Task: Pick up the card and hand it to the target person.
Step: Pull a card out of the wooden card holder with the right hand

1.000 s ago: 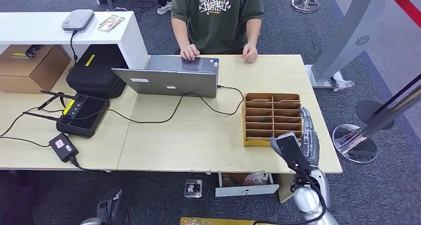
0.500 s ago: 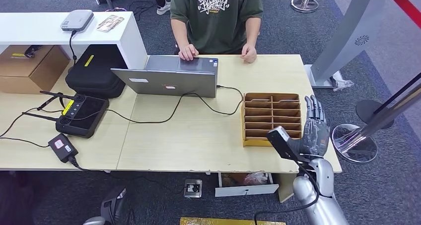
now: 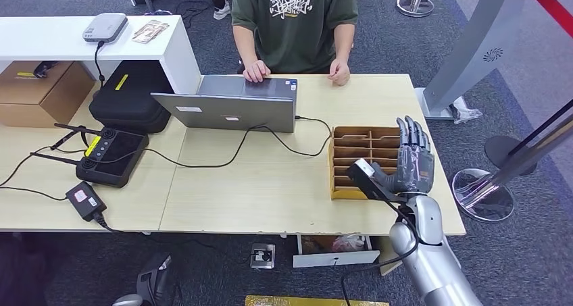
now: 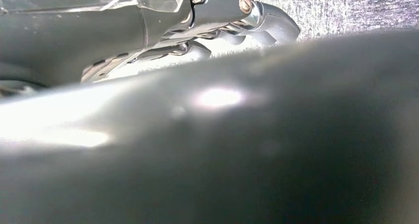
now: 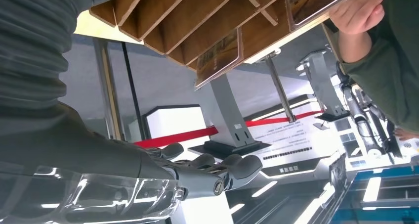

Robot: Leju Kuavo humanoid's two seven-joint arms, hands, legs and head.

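Your right hand (image 3: 413, 163) is hovering, fingers spread and empty, over the slotted cardboard box (image 3: 368, 159); a glossy card (image 5: 220, 56) is sticking from one slot, partly hidden.

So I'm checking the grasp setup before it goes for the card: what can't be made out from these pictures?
- Cards in the slotted box: from the head view the slots are too small to show cards; the right hand covers its right end.
- Card: the print is too small to read in the right wrist view.
- Left hand: blurred dark bodywork hides most of it, so its state is unclear.
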